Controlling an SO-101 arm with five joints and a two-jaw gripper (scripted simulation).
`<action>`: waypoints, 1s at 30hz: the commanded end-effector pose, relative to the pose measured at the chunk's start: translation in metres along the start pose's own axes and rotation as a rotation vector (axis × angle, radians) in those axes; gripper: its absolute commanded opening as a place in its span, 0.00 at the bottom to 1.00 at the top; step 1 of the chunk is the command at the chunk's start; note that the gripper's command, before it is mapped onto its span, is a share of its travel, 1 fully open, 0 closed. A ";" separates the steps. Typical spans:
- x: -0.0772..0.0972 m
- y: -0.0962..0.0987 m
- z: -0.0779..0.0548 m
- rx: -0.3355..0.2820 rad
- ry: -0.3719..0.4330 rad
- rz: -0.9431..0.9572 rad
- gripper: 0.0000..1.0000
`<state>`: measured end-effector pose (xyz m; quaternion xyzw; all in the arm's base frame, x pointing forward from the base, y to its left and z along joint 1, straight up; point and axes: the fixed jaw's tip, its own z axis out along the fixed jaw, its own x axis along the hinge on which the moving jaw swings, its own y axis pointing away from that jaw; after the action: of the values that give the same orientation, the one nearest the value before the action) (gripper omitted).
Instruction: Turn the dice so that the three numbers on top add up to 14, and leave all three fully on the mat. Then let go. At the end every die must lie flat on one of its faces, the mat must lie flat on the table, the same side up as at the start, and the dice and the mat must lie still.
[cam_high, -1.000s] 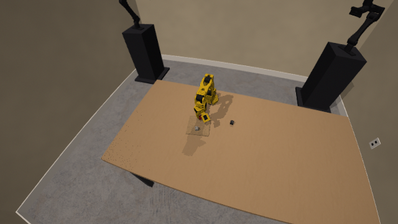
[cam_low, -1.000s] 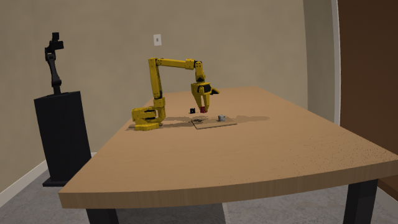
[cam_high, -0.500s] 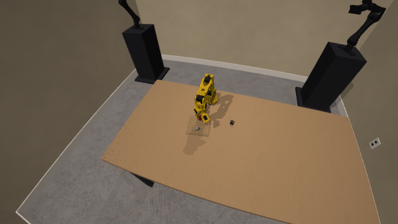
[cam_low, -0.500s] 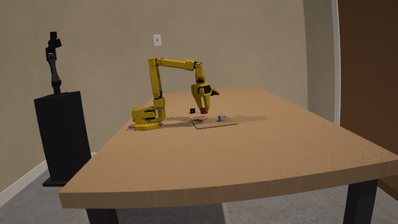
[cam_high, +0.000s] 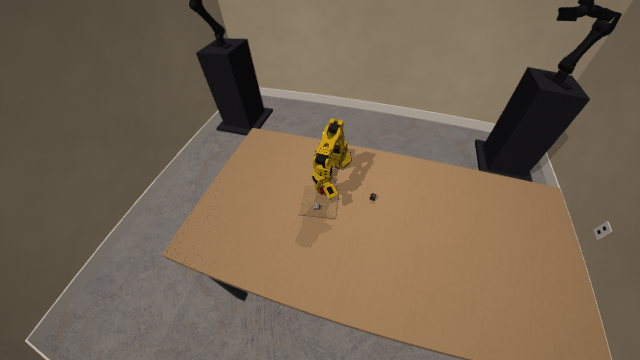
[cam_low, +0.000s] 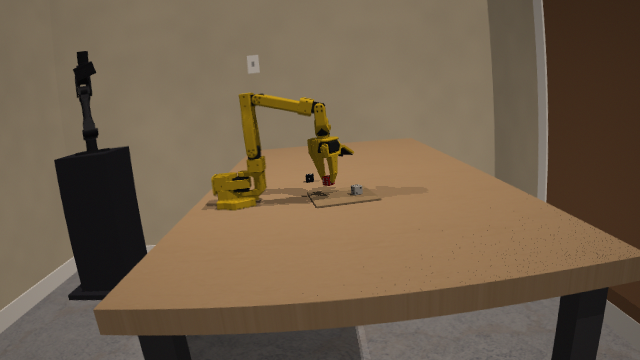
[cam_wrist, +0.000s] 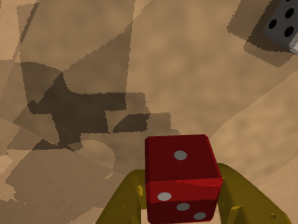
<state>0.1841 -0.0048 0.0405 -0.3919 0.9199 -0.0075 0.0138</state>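
My gripper (cam_high: 323, 192) (cam_low: 328, 182) (cam_wrist: 183, 192) is shut on the red die (cam_low: 327, 180) (cam_wrist: 180, 167) and holds it a little above the mat (cam_high: 306, 212) (cam_low: 332, 200) (cam_wrist: 185, 75). In the wrist view the die shows one pip on one face and three on the face below it; its other faces are hidden. A white die (cam_high: 316, 206) (cam_low: 356, 190) (cam_wrist: 287, 25) sits on the mat, and its shaded side with black pips is at the wrist view's top right. A black die (cam_high: 373, 197) (cam_low: 309, 178) sits on the table, off the mat. Its top number is too small to tell.
The wooden table (cam_high: 425, 250) (cam_low: 350, 250) carries the arm's base (cam_low: 236, 196) behind the mat. Two black pedestals (cam_high: 232, 85) (cam_high: 532, 122) with black arms stand on the floor beyond the table. Arm shadows fall across the mat and table.
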 end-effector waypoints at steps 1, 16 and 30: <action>-0.003 0.000 -0.001 0.012 -0.013 -0.003 0.00; -0.003 0.000 0.005 0.012 -0.013 -0.003 0.00; -0.003 -0.001 0.011 0.012 -0.013 -0.003 0.00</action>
<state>0.1841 -0.0048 0.0287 -0.3919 0.9199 -0.0068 0.0124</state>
